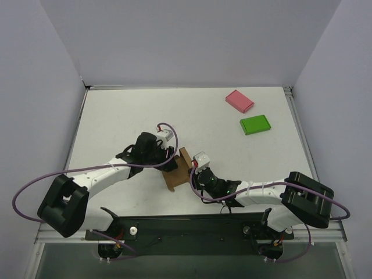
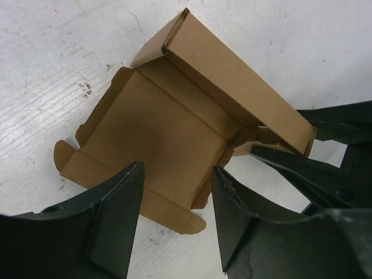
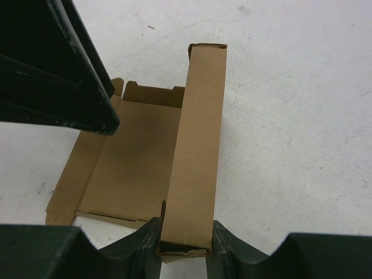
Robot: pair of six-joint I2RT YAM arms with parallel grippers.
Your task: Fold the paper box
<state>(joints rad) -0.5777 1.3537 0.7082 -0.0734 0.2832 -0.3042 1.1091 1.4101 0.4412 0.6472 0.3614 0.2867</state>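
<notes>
- The left claw (image 1: 168, 163) sits just left of the paper box (image 1: 176, 174), reaching in over its left side. In the left wrist view the claw (image 2: 177, 174) is spread wide, one finger over each side of the box's flat floor panel, with nothing pinched between them. I can't tell whether the tips touch the cardboard.
- The paper box (image 2: 157, 128) lies on the white bench (image 1: 145, 110), roughly midway between the two arms and towards the near edge. It is only half made: the floor panel is flat with small flaps splayed out at its edges, and one long side is already rolled into a hollow upright wall along the right edge.
- The right claw (image 1: 195, 172) comes at the box from the right. Its wrist view shows the claw (image 3: 185, 239) clamped on the near end of that upright wall, one finger on each face.
- The pink flat box (image 1: 239, 100) lies far beyond the paper box and well to its right.
- The green flat box (image 1: 255, 124) lies just right of the pink one, a little nearer, and also well apart from the paper box.
</notes>
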